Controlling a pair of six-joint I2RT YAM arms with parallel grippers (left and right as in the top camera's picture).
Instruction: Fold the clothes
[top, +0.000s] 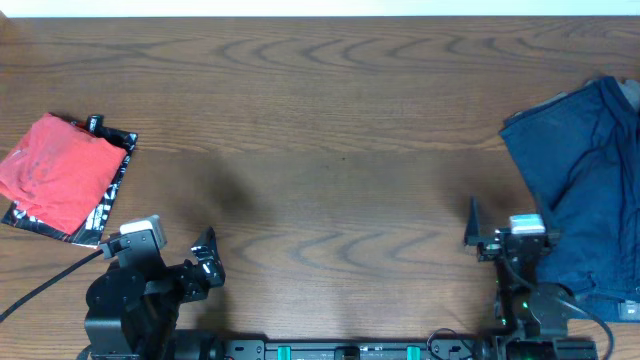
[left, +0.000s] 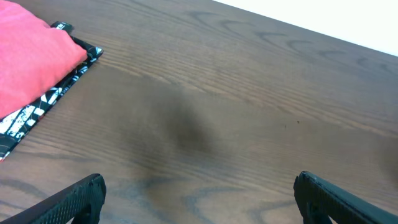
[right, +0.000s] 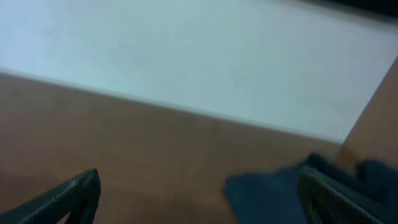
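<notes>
Coral-red cotton is lying ahead of and well to the left of my left gripper (top: 208, 258). The coral-red T-shirt (top: 55, 170) is sitting as a folded pad on top of the black graphic tee (top: 118, 178), whose printed edge is peeking out along the side nearest my left fingers. I am holding that gripper's jaws wide apart over the bare table (top: 330, 150), gripping nothing. My right gripper (top: 472, 226) is likewise standing with its jaws spread and empty. The navy garment (top: 585, 180) is lying just to its right, a loose rumpled heap running out of the overhead view. In my right wrist view a blurred corner of it is showing ahead of my right-hand finger.

I am judging the navy piece to be the one wanting work, since it is lying crumpled while the red one is looking squared off. It is looking soft, limp and light, with nothing stiff or breakable about it. It is likely to sag and drag rather than hold a shape, and a shallow pinch is likely to slip or catch only one layer. I am thinking of taking it at the edge nearest my right jaws, pinching down against the wood, with the left coming across for a second corner. Which edge is hem and which is sleeve I cannot tell from here.
</notes>
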